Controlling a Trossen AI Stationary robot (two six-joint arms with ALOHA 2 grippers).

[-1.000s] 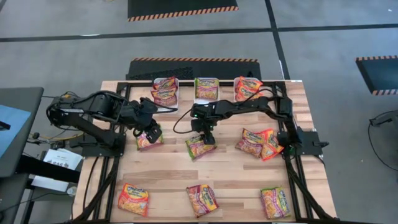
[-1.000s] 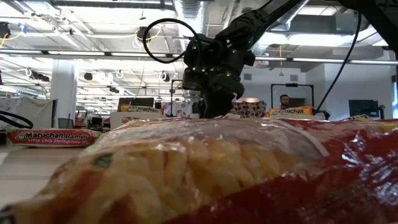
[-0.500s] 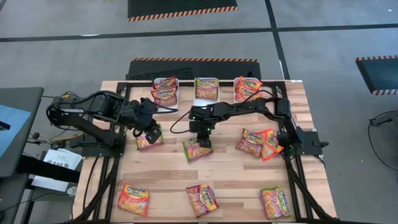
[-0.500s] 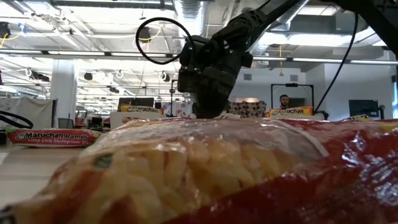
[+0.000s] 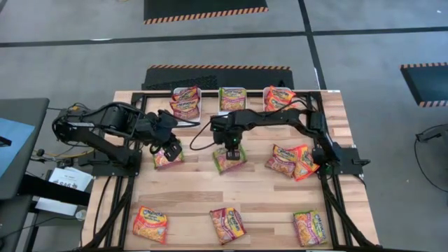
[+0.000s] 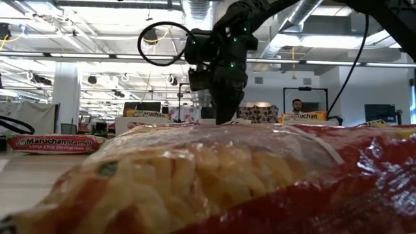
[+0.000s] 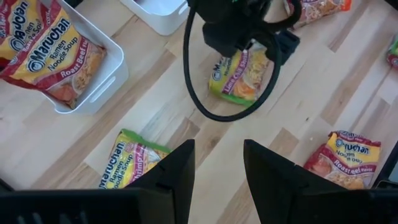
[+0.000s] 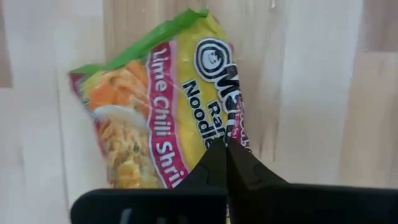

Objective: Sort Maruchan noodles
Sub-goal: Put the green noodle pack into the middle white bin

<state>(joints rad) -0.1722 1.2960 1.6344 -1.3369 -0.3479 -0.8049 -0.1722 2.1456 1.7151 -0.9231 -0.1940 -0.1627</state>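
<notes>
- We have our right gripper (image 5: 232,148) near the middle of the table (image 5: 280,192), reached in from the right side, with its fingers pressed together on the near edge of a green-edged Lime Chili Shrimp packet (image 5: 229,159)
- In the right wrist view the two dark fingertips (image 8: 227,163) meet in a point on the packet's rim, so we judge this a pinch on the wrapper rather than a grip around the noodle block
- The green-edged packet (image 8: 163,99) lies directly ahead of those fingers, its long axis running away from the gripper and slightly canted; whether it has left the wood we cannot tell
- Our left gripper (image 5: 171,148) hangs over another packet (image 5: 166,158) at the left of the table, its fingers (image 7: 176,175) partly apart with nothing between them; the right arm is the nearer one to the pinched packet
- Three white bins (image 5: 233,92) stand along the far edge; the middle one already holds a green-edged packet and sits just beyond our right gripper, so we judge the coming move as a lift and a short carry straight to the far side
- Other packets (image 5: 291,161) lie scattered to the right and along the near edge, still to be sorted
- A thin edge pinch may let the crinkly wrapper slip or swing during the carry
</notes>
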